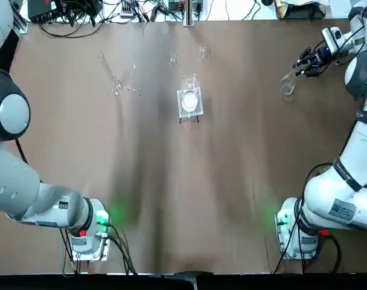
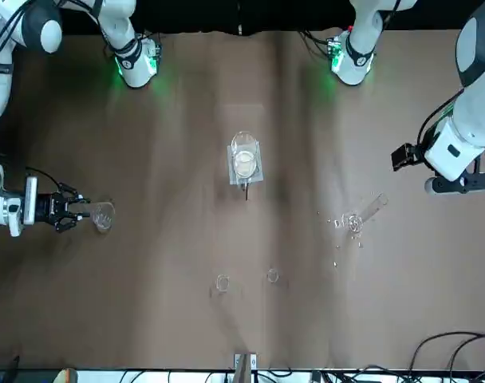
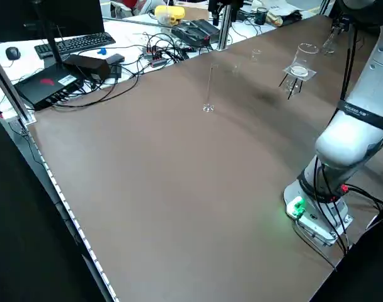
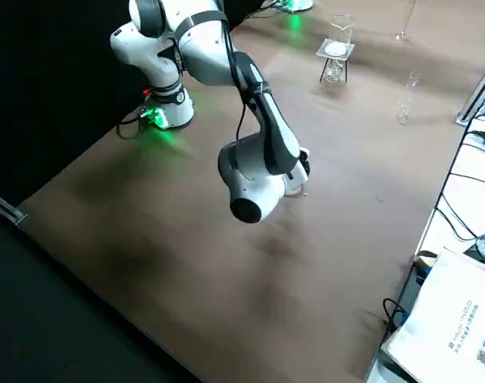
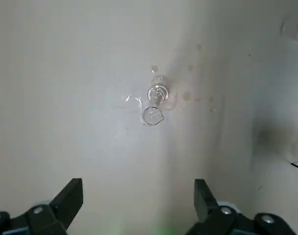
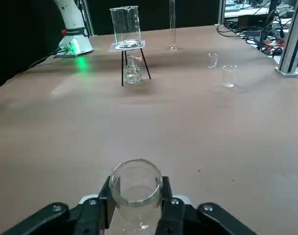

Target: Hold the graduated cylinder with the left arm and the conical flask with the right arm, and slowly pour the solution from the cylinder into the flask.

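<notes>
Flask status: conical flask (image 6: 136, 190) sits pinched between the right gripper (image 6: 136, 205) jaws, neck squeezed from both sides, body on the desk (image 1: 183, 199). In the top view that's the upper right of the frame: right gripper (image 1: 306, 63) reaching in from the right edge, flask (image 1: 287, 84) just left of and below it. Front view mirrors this at mid-left: gripper (image 2: 61, 211), flask (image 2: 103, 216).

Graduated cylinder (image 1: 111, 77) stands upright and free at upper left of the top view, well apart from the flask. Left side view shows it as a thin upright tube (image 3: 209, 88) at upper centre; front view has it at mid-right (image 2: 366, 214), a few small clear specks on the desk around its foot.

Left gripper (image 5: 137, 200) hangs above the cylinder looking straight down at it (image 5: 154, 104); jaws spread wide, nothing between them. In the front view it's at the right edge (image 2: 458, 183), beside and apart from the cylinder.

Beaker on a white square stand (image 1: 189, 99) sits upper centre of the top view, two small glass pieces (image 1: 203, 51) beyond it toward the top edge.
</notes>
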